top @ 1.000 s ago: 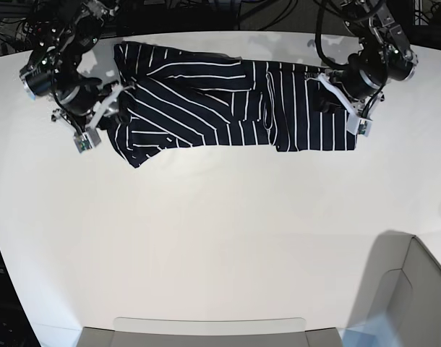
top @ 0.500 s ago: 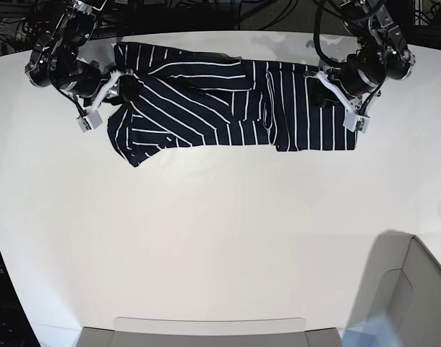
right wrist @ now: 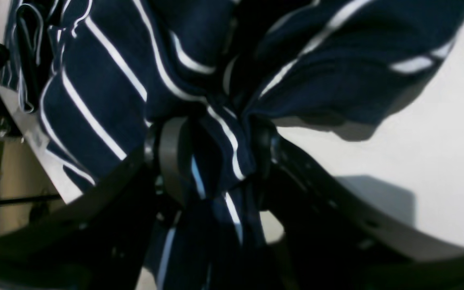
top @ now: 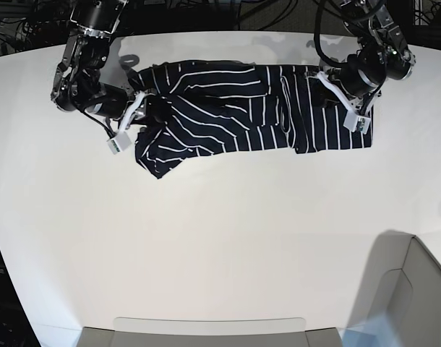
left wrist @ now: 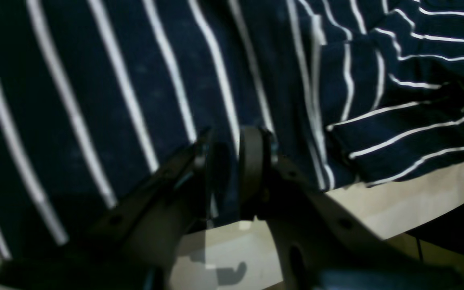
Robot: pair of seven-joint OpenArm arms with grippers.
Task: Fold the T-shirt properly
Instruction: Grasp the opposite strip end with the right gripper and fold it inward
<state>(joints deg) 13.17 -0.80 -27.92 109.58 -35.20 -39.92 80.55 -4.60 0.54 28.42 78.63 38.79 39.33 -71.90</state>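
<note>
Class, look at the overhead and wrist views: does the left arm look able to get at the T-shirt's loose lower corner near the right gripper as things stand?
Probably not: the left gripper is over the T-shirt at its opposite end, while the right gripper sits beside that corner.

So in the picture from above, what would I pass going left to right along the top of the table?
Right arm's tool, pinching bunched fabric → the T-shirt, spread along the white table → left arm's tool, over the shirt's other end.
</note>
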